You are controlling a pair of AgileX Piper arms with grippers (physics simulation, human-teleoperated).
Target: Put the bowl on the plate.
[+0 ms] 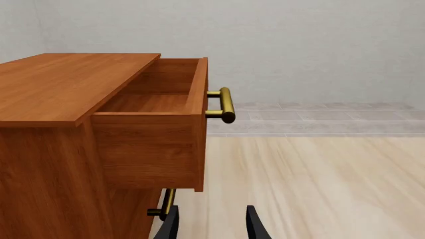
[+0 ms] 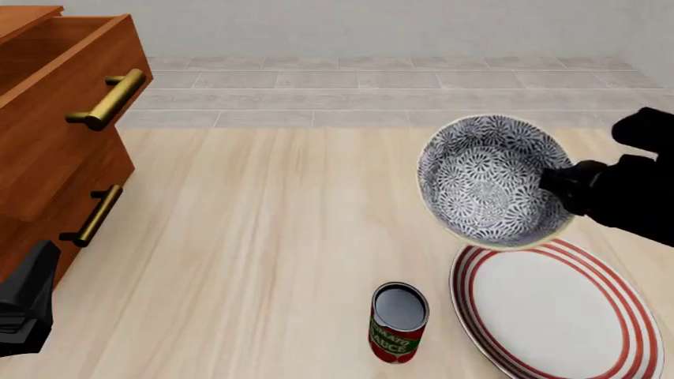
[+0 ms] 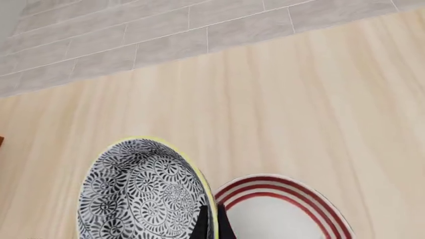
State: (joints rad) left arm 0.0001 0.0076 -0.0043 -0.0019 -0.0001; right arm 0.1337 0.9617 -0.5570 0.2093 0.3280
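The blue-grey patterned bowl (image 2: 487, 180) hangs tilted in the air, its open side facing the camera, just above the far edge of the red-ringed white plate (image 2: 555, 309). My right gripper (image 2: 560, 188) is shut on the bowl's rim at its right side. In the right wrist view the fingers (image 3: 202, 225) pinch the yellow-green rim of the bowl (image 3: 139, 194), with the plate (image 3: 282, 211) beyond it. My left gripper (image 1: 212, 226) is open with nothing between its fingers, low beside the cabinet (image 1: 59, 144); in the front view only its dark body (image 2: 27, 304) shows at lower left.
A wooden cabinet (image 2: 53, 134) stands at the left with its top drawer (image 1: 156, 134) pulled open and brass handles (image 2: 106, 101). A tomato sauce can (image 2: 398, 322) stands upright on the table just left of the plate.
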